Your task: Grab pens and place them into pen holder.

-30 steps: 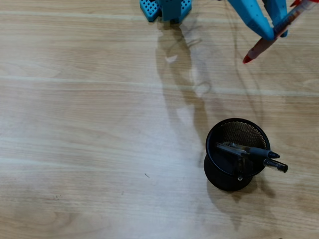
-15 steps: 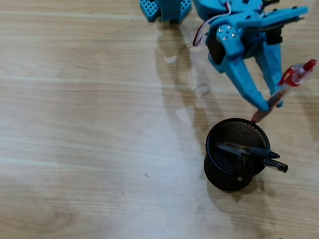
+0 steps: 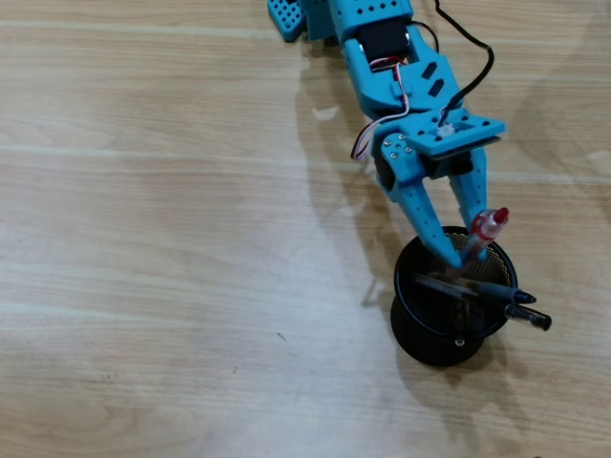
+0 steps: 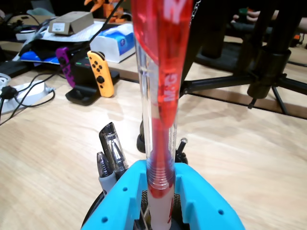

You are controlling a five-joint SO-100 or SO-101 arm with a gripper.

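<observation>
Pale wood-grain tabletop fills the overhead view; on it stands the round black wire-mesh pen holder, with dark pens leaning out over its right rim; the bright blue plastic arm reaches from the top edge toward the holder, and its two-finger gripper sits above the holder's upper rim, jaws closed down to a pen's width on the red-and-clear pen, whose lower end points into the cup while its red top tilts up and to the right of the holder.

Wrist view: the same red-and-clear pen stands upright, clamped between the blue fingers; the dark and clear pens rise from the holder just left of it; far behind the holder, a cluttered desk carries an orange game controller and black tripod legs.
</observation>
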